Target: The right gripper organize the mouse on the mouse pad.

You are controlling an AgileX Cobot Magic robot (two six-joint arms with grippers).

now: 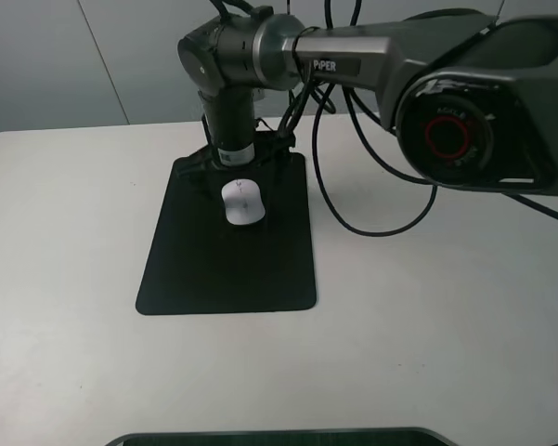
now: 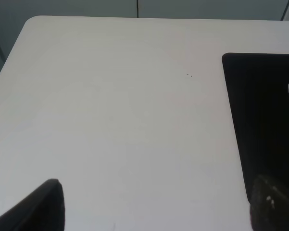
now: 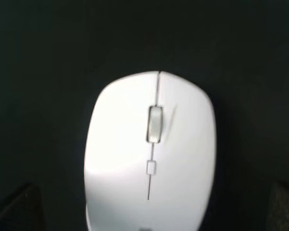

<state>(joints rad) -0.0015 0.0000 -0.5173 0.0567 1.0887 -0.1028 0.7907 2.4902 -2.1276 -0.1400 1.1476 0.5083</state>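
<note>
Near the table's far edge, mouse lies on far half of mouse pad. Right gripper straddles it, fingers spread wide, clear of its sides. Left gripper over bare tabletop, also spread.

Right arm: matte dark grey and black moulded links.
Joint housing: large, rounded, black, with a red ring at its centre and small pale lettering above it.
Forearm tube, next beyond the housing: grey, with white "PiPER" lettering.
Wrist cylinder, farthest from the housing: black, with a white label.
Cables: thin, black, looped beside the housing.
Right pincer: black.
Left pincer: dark rounded fingertips, one of them pale-speckled.
</note>
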